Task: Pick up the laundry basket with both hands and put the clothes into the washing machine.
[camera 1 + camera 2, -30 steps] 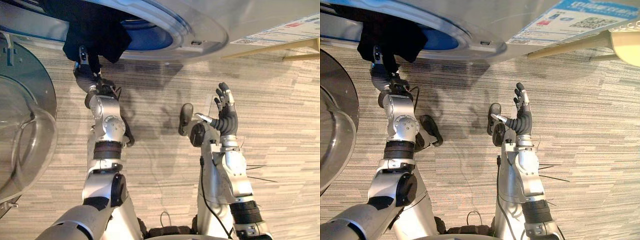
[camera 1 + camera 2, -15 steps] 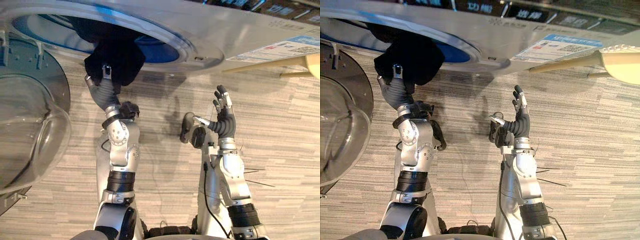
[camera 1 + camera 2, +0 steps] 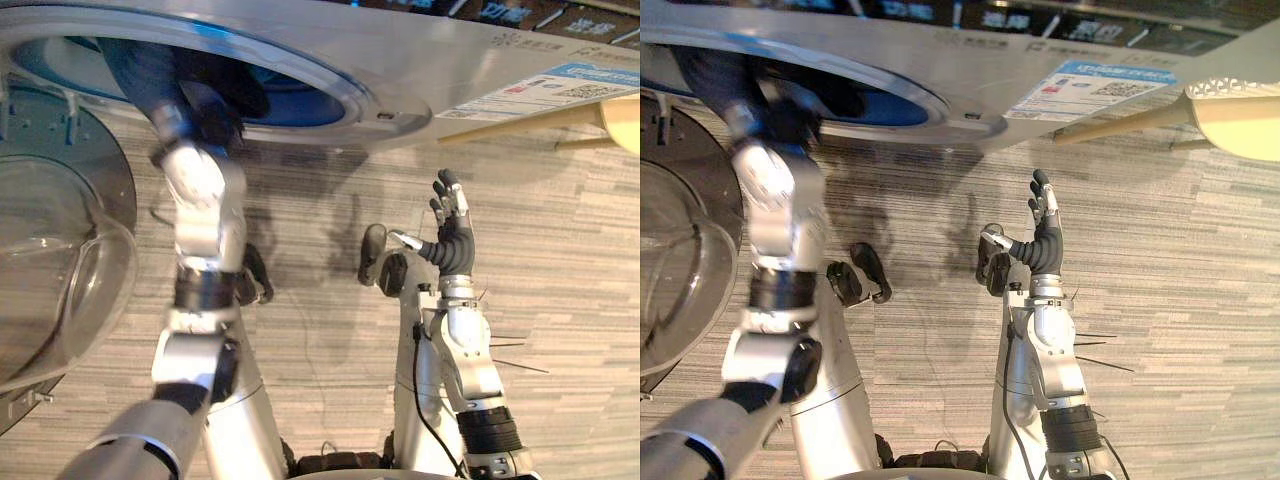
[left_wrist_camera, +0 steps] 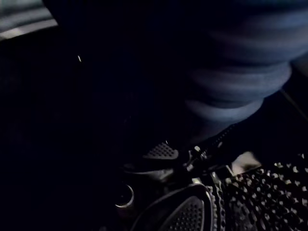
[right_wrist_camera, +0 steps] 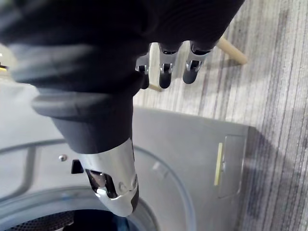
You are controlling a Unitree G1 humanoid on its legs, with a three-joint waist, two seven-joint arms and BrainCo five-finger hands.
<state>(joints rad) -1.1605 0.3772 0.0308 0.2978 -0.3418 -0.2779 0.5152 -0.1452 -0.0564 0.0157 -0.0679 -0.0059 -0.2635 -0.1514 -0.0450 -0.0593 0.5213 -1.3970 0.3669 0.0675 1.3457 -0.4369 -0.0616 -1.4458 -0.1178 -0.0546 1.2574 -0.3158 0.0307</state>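
The dark clothes (image 3: 228, 92) sit bunched in the washer (image 3: 420, 60) mouth, inside the blue-rimmed opening, right beside the left hand (image 3: 140, 80). The left arm stretches straight forward from the lower left, and the hand's dark cover passes over the rim into the drum. Its fingers are hidden among the cloth in the dark interior, so it cannot be told whether they are open or closed on anything. The left wrist view shows dark folds close in front and a patch of the drum's perforated wall.

The round glass door (image 3: 60, 260) stands swung open at the left, beside the left arm.

The right hand (image 3: 450, 225) is raised over the floor (image 3: 560, 260), in front of the washer and well apart from the clothes. Its fingers are straight and point toward the machine, the thumb is spread to the side, and it holds nothing.

The edge of a cream basket (image 3: 1240, 105) shows at the far right, well apart from both hands.
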